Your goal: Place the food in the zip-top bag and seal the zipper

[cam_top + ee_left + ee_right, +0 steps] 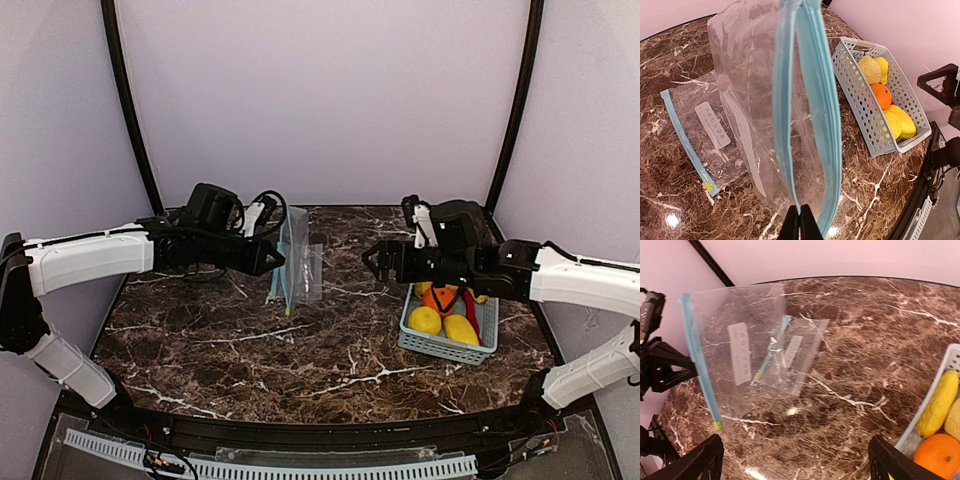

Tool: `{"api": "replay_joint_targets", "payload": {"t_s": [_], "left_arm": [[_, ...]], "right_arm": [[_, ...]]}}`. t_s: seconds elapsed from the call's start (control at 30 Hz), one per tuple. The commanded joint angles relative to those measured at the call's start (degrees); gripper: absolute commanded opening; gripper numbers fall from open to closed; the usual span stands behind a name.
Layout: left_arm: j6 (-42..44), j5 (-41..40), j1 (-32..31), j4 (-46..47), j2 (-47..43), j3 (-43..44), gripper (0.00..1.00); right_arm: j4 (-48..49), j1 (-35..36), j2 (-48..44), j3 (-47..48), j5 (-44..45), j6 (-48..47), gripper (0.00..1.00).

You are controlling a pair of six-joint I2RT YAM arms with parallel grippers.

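Top view, left claw: the left claw [272, 258] is clenched on the edge of a clear plastic zip-top bag with a pale blue zipper strip [293, 238]. It holds the bag upright over the dark brown, white-veined marble desk [250, 350].
Top view, right claw: the right claw [372, 258] is released, its jaws apart. It faces the bag across an open gap.
Top view, food: the food [440, 318], glossy yellow pieces, a round orange and a slim red chili, lies in a pale blue perforated plastic basket [440, 350]. The basket stands at the desk's right side, beneath the right arm.
Top view, room: open marble runs from the bag to the black front rim.
Left wrist view, claw: the fingertips [801, 225] pinch one end of the zipper strip. The two blue edges bow apart, so the mouth gapes.
Left wrist view, second bag: a second bag [710, 125] lies flat on the desk to the left, its strip along the outer edge.
Left wrist view, basket: the basket [860, 105] stands apart on the right, near the desk's curved edge.
Right wrist view, claw: the fingers [705, 460] stand wide at the lower corners, with marble between them.
Right wrist view, bag: the bag [735, 340] hangs at the left with its blue edge vertical.
Right wrist view, food: an orange [939, 455] and a long yellow piece [939, 402] sit in the basket's corner at the right edge.
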Motion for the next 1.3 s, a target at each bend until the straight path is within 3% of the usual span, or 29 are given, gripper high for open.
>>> {"api": "replay_joint_targets", "payload": {"t_s": [0.0,0.4,0.73,1.1,1.27], "left_arm": [[0.98,-1.76,0.23,-1.87,-2.29,1.18,0.01],[1.39,-5.65,0.27,-1.87,-4.77,0.56,0.01],[0.69,-5.82,0.22,-1.89,-4.56,0.29,0.01],[0.24,-4.92,0.22,-1.99,-3.83,0.48,0.01],[0.37,-3.24,0.22,-1.56,-3.42,0.56,0.01]], "right_arm": [[-7.41,-3.29,-2.33,-2.52,2.39,3.12,0.99],[-23.64,-11.88,-2.8,-7.44,1.42,9.75,0.98],[-23.57,-12.73,4.74,-6.35,-1.05,8.89,0.88],[-21.56,-12.68,10.01,-6.19,-2.24,9.06,0.84],[-21.84,-12.7,8.29,-6.49,-1.12,9.57,0.69]]}}
